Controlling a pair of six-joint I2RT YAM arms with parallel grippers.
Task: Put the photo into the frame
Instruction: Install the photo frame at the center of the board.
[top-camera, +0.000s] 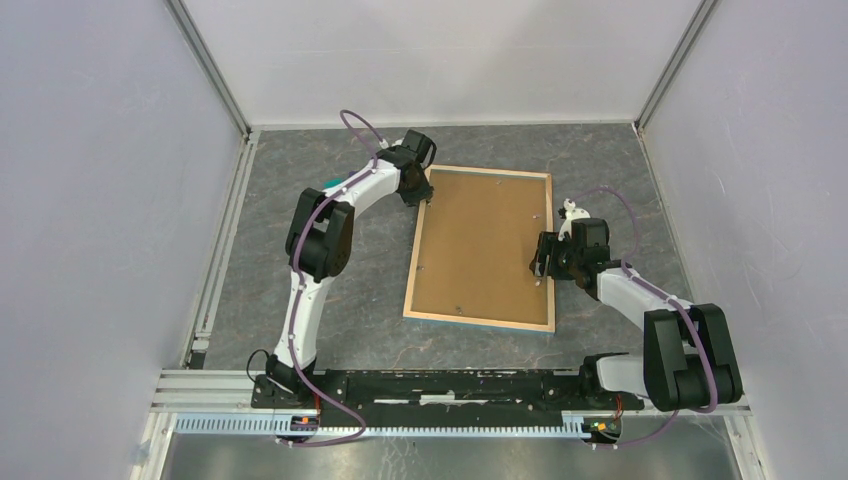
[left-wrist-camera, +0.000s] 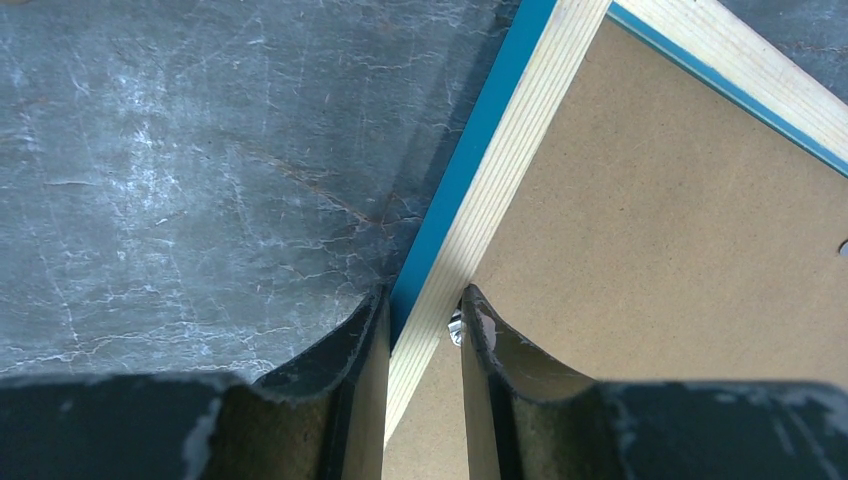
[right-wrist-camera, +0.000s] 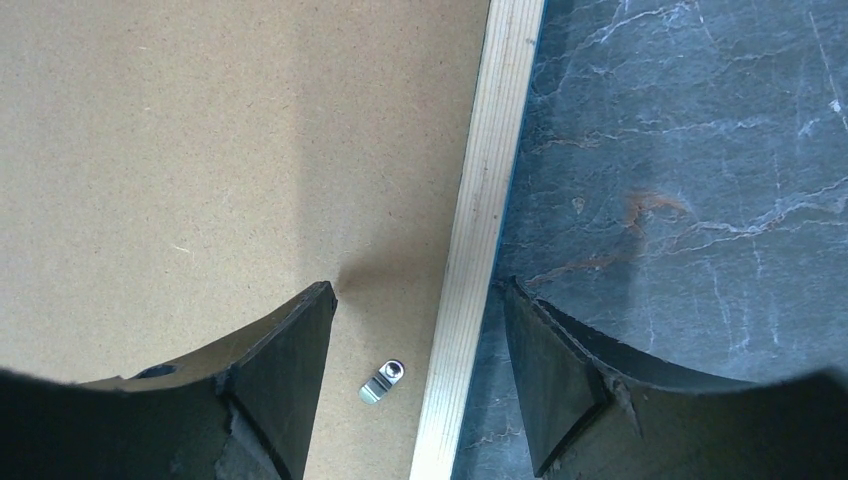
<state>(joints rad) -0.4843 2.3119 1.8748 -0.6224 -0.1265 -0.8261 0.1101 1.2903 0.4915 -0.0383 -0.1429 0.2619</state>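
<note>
Where one frame (top-camera: 480, 319) lies, two hands (top-camera: 421, 197) (top-camera: 540, 264)

frame (top-camera: 480, 323), face-down, flat, pale wood back up, blue edge showing

Standing here, I find no writing, label, brand or number that can be read. The brown backing board (top-camera: 480, 245) set in the frame (top-camera: 478, 321) is plain fibre in both close views. The frame's pale wood rail shows only its grain. The little metal clip (right-wrist-camera: 383, 381) on the board bears no stamp that I can make out. At the near edge of the worktop, small orange and green lights (top-camera: 600, 427) glow at the right arm's base. There may be marks beside them, but from above they are too small to tell.
</note>
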